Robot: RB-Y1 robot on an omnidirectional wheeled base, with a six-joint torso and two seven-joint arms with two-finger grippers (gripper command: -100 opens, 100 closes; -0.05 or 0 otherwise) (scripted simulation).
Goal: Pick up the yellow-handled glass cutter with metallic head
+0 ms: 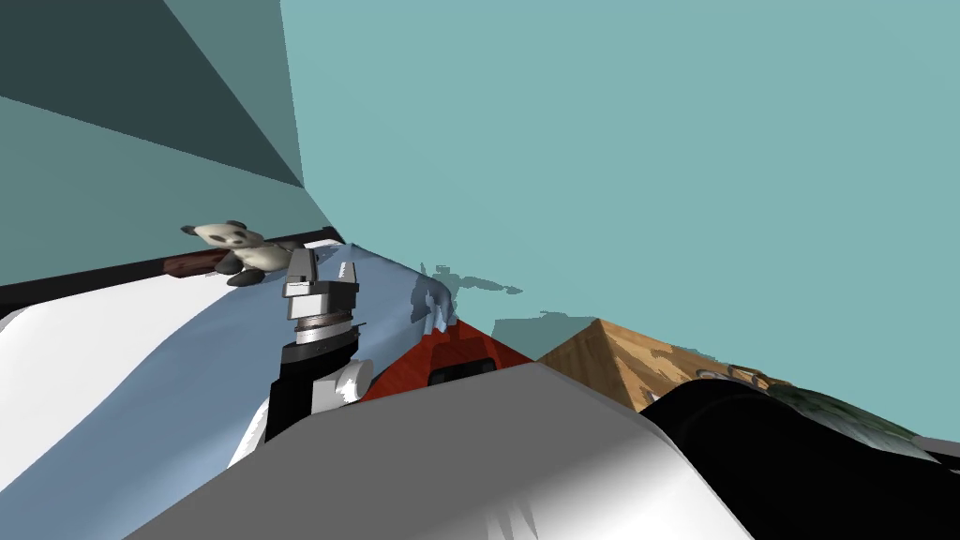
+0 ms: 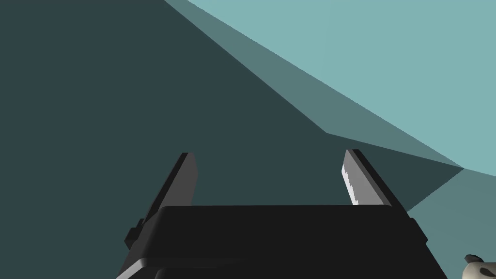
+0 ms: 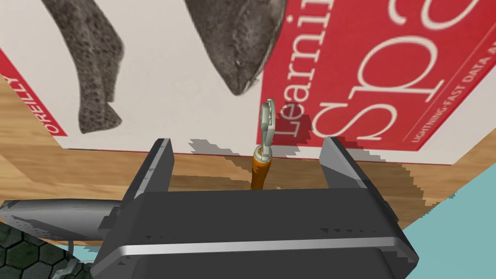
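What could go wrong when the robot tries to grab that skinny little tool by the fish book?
1. The glass cutter is very thin and the right gripper is wide open around it, so it might roll or slip out as the fingers close.
2. Its metal head lies over the edge of the book, so a finger could catch or nudge the book.
3. A grey object lies close beside the gripper on the wooden top and might get bumped.

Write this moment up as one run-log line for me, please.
right gripper: open, fingers astride cutter | cutter: unheld, metal head over book, handle over wooden top | left gripper: open, raised near toy panda
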